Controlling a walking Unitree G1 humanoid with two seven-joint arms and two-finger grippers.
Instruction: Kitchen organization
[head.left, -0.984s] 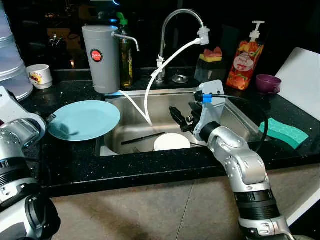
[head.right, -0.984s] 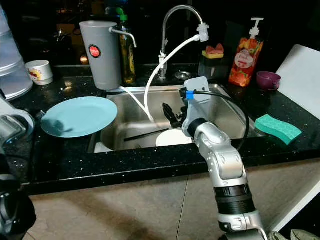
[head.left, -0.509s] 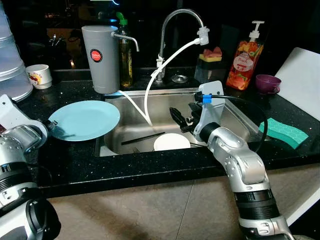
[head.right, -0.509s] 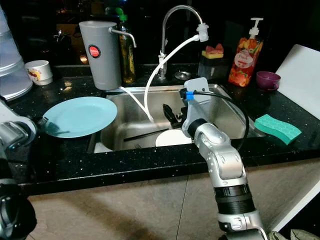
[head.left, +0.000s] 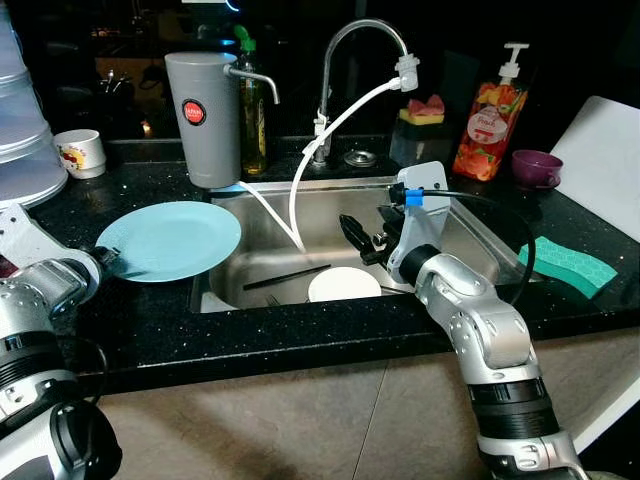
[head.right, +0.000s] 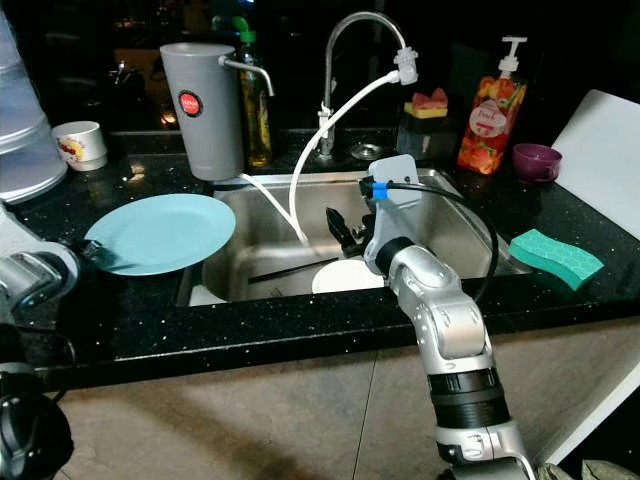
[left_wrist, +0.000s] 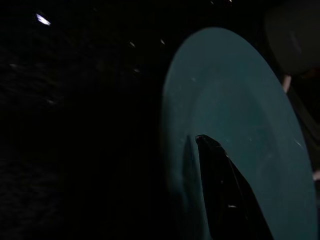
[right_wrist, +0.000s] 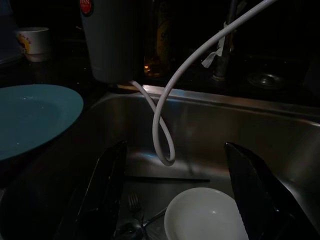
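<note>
Teal plate (head.left: 170, 240) edge lies between left gripper (head.left: 105, 262) jaws.

Our arms are built of rounded silver segments joined by black ribbed collars. On our right arm (head.left: 480, 330) a bulbous silver elbow narrows to a black banded ring near the shoulder end, with a small screw head showing on that ring. Its wrist carries a flat pale-grey plate with a bright blue clip on top, and a black cable loops from that clip out and back down beside the forearm. The right gripper (head.left: 362, 238) has two long, black, tapering fingers (right_wrist: 105, 192). Our left arm (head.left: 35, 300) shows the same silver shells, a white angular wrist cover and a large black joint below.
</note>
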